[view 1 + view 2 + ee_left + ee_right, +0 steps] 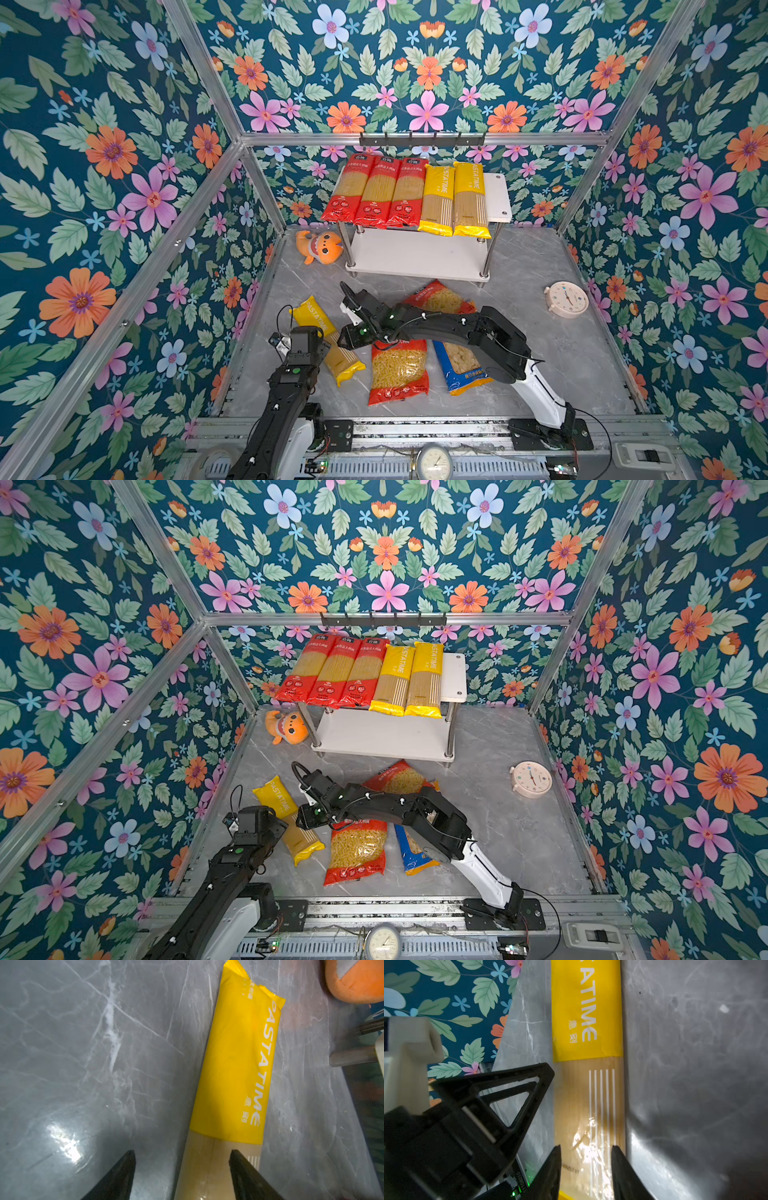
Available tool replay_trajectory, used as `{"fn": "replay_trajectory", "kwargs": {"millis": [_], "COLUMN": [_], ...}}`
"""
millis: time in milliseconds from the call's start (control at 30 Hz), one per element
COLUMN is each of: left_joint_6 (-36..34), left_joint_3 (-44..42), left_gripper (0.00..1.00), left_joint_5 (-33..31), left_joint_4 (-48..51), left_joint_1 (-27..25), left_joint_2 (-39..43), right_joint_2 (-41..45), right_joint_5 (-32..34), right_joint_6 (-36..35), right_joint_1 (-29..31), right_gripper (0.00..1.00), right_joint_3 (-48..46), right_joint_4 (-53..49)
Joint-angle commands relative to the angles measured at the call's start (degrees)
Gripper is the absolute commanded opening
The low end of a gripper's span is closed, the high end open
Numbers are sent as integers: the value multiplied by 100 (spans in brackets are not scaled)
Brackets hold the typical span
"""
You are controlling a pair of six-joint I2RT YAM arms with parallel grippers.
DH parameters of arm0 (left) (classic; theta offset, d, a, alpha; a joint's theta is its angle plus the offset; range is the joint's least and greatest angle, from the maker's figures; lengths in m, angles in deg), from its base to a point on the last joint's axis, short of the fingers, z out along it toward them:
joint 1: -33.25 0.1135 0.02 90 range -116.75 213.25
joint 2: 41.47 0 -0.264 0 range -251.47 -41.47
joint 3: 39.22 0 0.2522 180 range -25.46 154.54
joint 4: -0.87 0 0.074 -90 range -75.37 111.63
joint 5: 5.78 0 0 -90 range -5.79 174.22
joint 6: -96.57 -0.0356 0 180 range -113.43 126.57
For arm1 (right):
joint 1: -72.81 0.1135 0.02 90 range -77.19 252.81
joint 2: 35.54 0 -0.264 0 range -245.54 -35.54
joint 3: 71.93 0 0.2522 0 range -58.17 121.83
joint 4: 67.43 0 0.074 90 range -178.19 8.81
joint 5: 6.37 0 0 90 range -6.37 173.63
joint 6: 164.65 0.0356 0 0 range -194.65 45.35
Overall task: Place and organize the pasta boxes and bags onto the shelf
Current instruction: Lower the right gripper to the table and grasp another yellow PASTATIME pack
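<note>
Four packs lay on the grey marbled table (540,353). The one the coming move turned on was the yellow spaghetti pack (311,315), flat on the table's left part in front of the shelf (496,195). In both top views its long axis slanted from far-left to near-right. The left gripper (181,1152) hung over its clear-windowed half with fingers spread wide. The pack ran straight away from them, so a close would cross its width. But the gripper sat off to one side, one finger over bare table and the other above the window. The right gripper (585,1147), reaching across the middle, looked better centred. Its fingers stood partly apart above the window, just inside the two long edges; whether they pressed the film could not be told. The right arm seemed nearer a square grip, while the left would likely need a sideways shift. The two stood close enough to crowd each other. The smooth table and glossy film suggested the pack could slide. On the top board, the shelved spaghetti packs (415,191) left only a bare strip at the right end.
</note>
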Motion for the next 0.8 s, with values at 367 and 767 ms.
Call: {"fn": "replay_trajectory", "kwargs": {"millis": [367,767], "left_joint_6": [476,484], "left_joint_3": [-543,65], "left_gripper": [55,60], "left_joint_5": [785,1009], "left_joint_4": [-1134,-682], "left_joint_1": [4,6], "left_joint_2": [-208,164], "right_joint_2": [-579,627], "right_joint_5": [-1082,-1237], "right_joint_6": [632,1234], "right_joint_1": [-138,-490], "right_gripper": [30,0], "right_joint_3": [162,-839], "right_joint_4": [363,1524]}}
